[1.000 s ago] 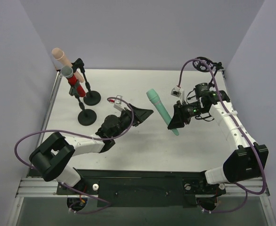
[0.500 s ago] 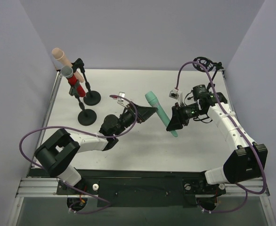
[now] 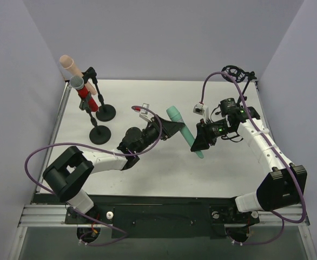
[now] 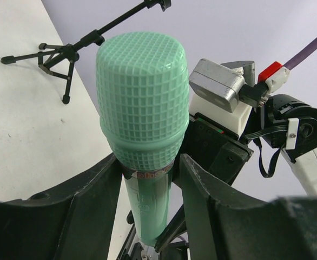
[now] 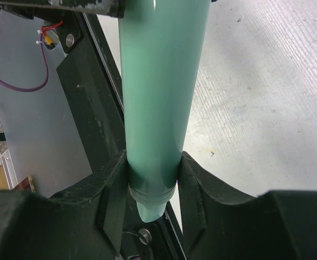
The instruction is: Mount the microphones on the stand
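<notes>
Walls close in on the left, back and right of the white surface (image 3: 147, 97); the near edge is a black rail (image 3: 158, 208) w/ the left arm (image 3: 72, 176) and right arm (image 3: 277, 187) bolted on. The far-left corner is crowded: two round-based stands (image 3: 99, 134) just beside each other near the left wall, w/ the peach-pink microphone (image 3: 70, 63) and the red microphone (image 3: 84, 95) up on them, heads leaning twd that wall. A tripod stand (image 3: 239, 73) sits in the far-right corner, tight to the right wall. Btwn those corners bare surface shows along the back, and more in front of the arms. The teal-green microphone (image 4: 142, 108) hangs over mid-surface, off it, tilted, mesh head to the far left, tail to the near right. The right jaws are closed tight on its tail end, pinching the handle just above the tapered tip. The left jaws sit either side of the neck right under the head, narrow and close against it; can't tell if they're actually pinching. Purple cables (image 3: 34, 157) loop off both arms
</notes>
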Available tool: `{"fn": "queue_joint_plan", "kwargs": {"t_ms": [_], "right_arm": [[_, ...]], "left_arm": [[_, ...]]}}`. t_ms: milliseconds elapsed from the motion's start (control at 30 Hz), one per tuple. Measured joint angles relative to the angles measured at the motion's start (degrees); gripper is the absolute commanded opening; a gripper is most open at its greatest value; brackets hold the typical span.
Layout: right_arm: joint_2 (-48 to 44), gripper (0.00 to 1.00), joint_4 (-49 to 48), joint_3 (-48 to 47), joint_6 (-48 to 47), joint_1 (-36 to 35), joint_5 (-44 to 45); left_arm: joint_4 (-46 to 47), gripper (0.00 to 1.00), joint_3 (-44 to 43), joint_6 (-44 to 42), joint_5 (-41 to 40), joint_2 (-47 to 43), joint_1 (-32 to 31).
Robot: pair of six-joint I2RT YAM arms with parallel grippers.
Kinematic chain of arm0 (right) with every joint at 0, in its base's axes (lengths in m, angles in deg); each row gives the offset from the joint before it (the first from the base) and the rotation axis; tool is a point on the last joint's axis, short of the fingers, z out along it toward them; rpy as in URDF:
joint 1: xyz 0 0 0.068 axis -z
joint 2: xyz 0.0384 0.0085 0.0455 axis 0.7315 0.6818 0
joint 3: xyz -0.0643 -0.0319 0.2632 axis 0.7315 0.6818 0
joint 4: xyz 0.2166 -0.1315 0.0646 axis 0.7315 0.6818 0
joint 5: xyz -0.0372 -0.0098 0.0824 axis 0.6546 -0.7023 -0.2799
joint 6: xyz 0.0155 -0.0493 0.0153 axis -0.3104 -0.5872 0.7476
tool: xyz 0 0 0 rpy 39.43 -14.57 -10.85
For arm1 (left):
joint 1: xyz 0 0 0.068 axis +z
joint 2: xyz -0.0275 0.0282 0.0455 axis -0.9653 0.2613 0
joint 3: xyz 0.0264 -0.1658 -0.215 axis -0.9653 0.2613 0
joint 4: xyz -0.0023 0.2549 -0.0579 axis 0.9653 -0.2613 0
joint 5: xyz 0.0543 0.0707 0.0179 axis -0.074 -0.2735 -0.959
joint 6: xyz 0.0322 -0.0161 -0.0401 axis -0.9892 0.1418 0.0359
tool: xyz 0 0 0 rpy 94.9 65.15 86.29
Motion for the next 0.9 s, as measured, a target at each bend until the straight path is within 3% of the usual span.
{"fn": "queue_joint_plan", "kwargs": {"t_ms": [367,433,500,533,567,600,667,800,900], "right_arm": [[0.0,0.0,0.7,0.0,-1.0,0.0,1.5],[0.0,0.0,0.7,0.0,-1.2,-0.1,1.6],[0.0,0.01,0.7,0.0,-1.4,-0.3,1.7],[0.0,0.03,0.7,0.0,-1.5,-0.5,1.7],[0.0,0.06,0.7,0.0,-1.6,-0.7,1.9],[0.0,0.12,0.7,0.0,-1.6,-0.8,2.1],[0.0,0.25,0.7,0.0,-1.7,-0.9,2.3],[0.0,0.58,0.6,0.0,-2.0,-1.1,3.0],[0.0,0.67,1.2,0.0,-2.5,-0.8,4.1]], "left_arm": [[0.0,0.59,-0.2,-0.9,3.3,1.2,0.0],[0.0,0.54,-0.3,-0.9,3.6,1.2,0.1],[-0.2,0.41,-0.5,-1.0,3.6,1.2,0.2],[-0.4,0.3,-0.6,-1.0,3.7,1.2,0.2],[-0.6,0.23,-0.7,-1.1,3.9,1.2,0.3],[-0.7,0.1,-0.9,-1.1,4.2,1.2,0.4],[-0.7,0.0,-1.0,-1.2,4.8,1.3,0.6],[-0.2,0.0,-1.1,-0.6,6.7,2.0,1.6],[0.2,0.0,-1.0,-0.7,7.7,1.9,3.1]]}}
